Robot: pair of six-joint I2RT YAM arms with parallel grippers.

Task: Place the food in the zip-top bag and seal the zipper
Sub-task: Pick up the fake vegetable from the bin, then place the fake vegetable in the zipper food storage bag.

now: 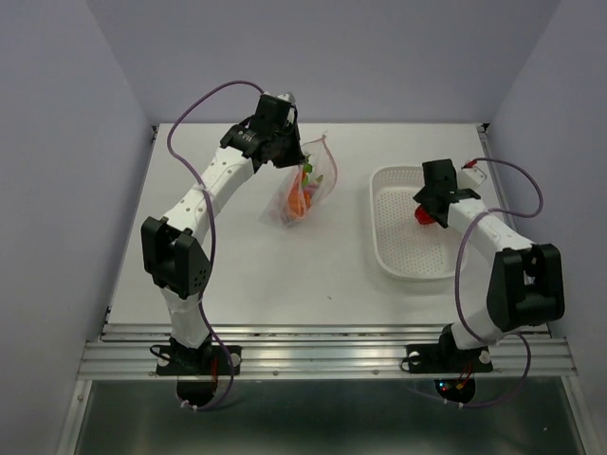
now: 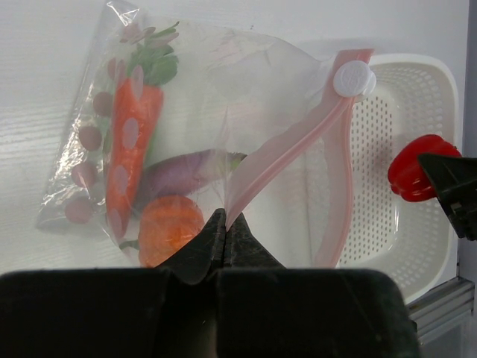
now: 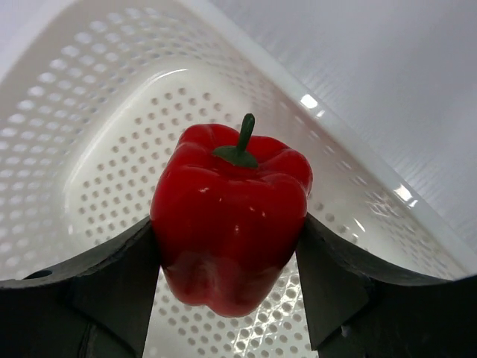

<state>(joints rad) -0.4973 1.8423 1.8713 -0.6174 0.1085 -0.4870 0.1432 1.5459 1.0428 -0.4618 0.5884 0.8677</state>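
Above the basket (image 1: 408,245), right jaws clamp the pepper (image 3: 231,224); left jaws pinch bag (image 2: 246,89) edge

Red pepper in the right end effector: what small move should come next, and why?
Probably carry it left toward the open mouth of the bag. The right end effector grips the red pepper above the basket, while the left end effector pinches the zipper, holding the bag open.
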